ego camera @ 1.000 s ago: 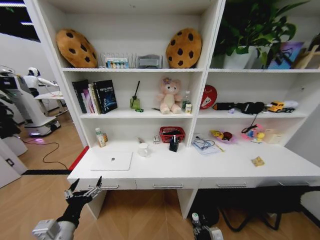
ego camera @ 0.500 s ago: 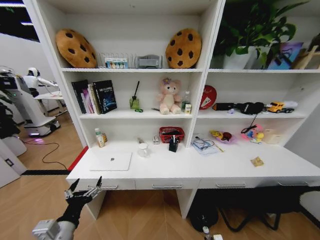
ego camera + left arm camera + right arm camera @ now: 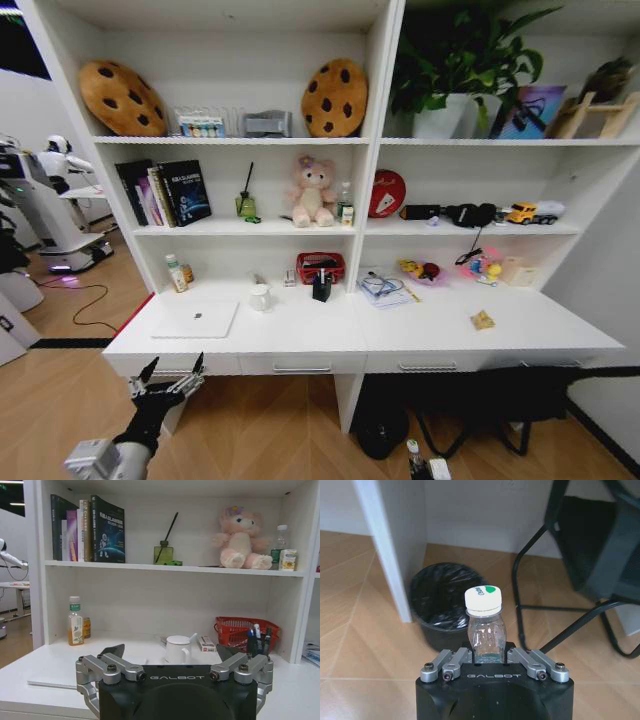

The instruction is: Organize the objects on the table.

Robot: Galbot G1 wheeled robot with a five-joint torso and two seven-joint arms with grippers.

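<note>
1. Two grippers sit low, in front of the table [image 3: 300, 345].
2. Left gripper [image 3: 168, 377] hangs just below the desk's front edge with its fingers spread wide and nothing between them; the silver laptop [image 3: 196, 319] lies flat just above and beyond it.
3. Right gripper [image 3: 492, 656] is closed around a clear bottle [image 3: 485, 625] with a white cap, over the wooden floor near a black bin [image 3: 445, 600].

White table [image 3: 330, 335] w/ drawer row carries: silver laptop [image 3: 196, 319] at left end, bottle [image 3: 175, 273] behind it, white mug [image 3: 260, 297], red basket [image 3: 320, 267], pen cup [image 3: 321, 288], papers [image 3: 385, 289], small yellow item [image 3: 483, 320] at right.
</note>
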